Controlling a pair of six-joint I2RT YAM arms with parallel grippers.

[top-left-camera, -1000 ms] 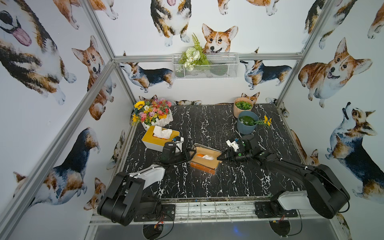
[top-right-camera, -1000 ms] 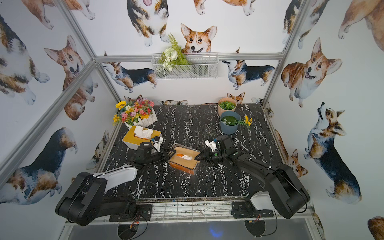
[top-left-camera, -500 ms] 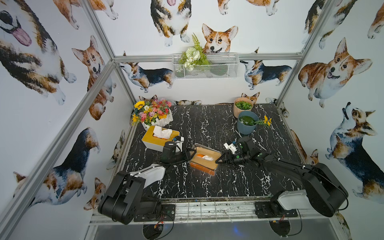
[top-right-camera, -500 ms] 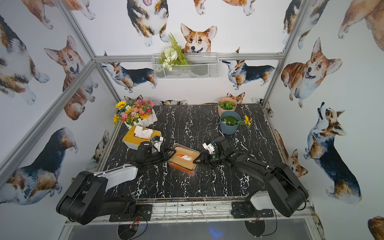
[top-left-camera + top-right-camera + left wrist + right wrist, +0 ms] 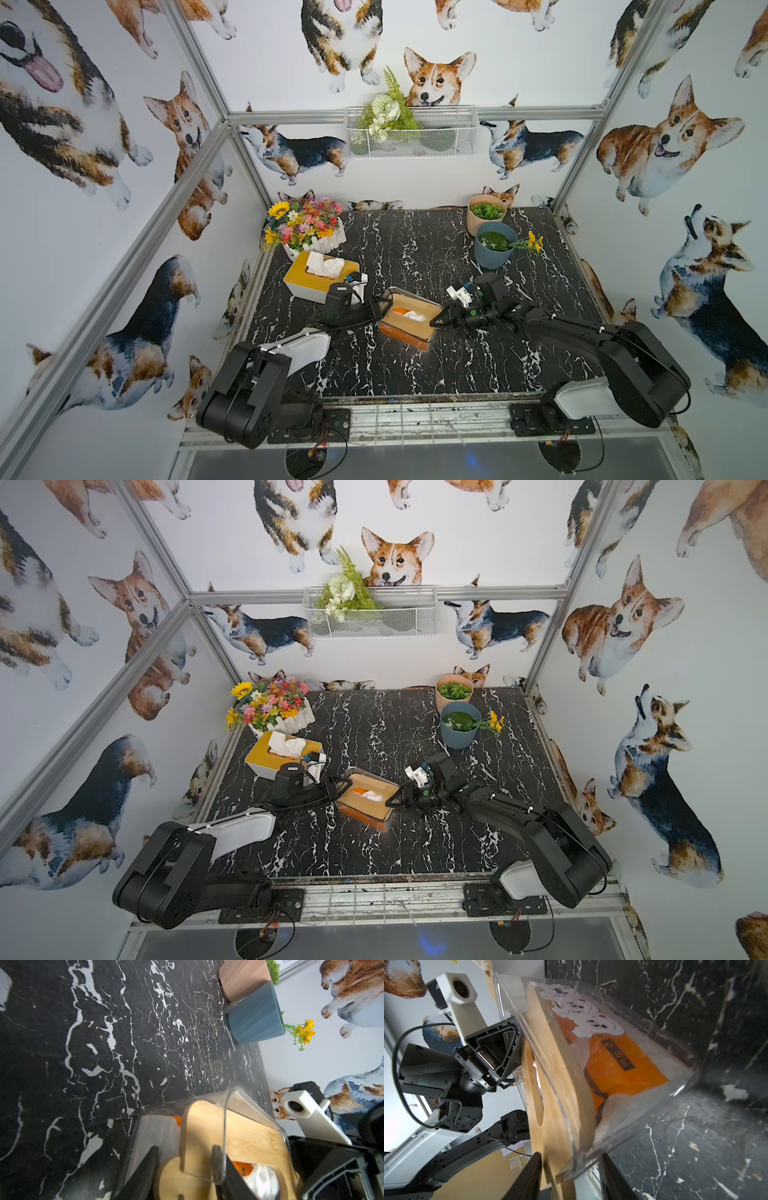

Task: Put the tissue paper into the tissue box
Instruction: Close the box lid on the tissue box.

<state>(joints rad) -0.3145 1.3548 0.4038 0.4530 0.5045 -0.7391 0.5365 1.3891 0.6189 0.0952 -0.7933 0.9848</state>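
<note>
Top view of a black marble table (image 5: pixel 415 257), with my two arms reaching in from opposite sides and meeting at a clear box (image 5: pixel 426 308) that lies between them. My left gripper (image 5: pixel 378 309) is at one short end of the box and my right gripper (image 5: pixel 438 322) is at the other end, so the fingertips point toward each other across it.

Seen from my left wrist, my left fingers (image 5: pixel 149 1169) pinch their end of the box, with the clear wall and the wooden lid (image 5: pixel 249 1132) caught between them.

Seen from my right wrist, my right fingers (image 5: pixel 527 1176) stand on either side of the opposite end, with the lid's edge and the clear wall between them. I cannot tell whether they press on the box or only straddle it.

The tissue (image 5: pixel 414 316) is inside the box, between my two sets of fingertips. A white tuft pokes up through the slot in the lid, just past my left fingertips. Its orange pack (image 5: pixel 623 1068) shows through the clear wall, directly ahead of my right fingers.

A yellow box (image 5: pixel 303 289) with tissue sticking out sits near my left wrist, apart from the fingers. A blue pot (image 5: pixel 492 257) stands beyond my right gripper, well apart from it
</note>
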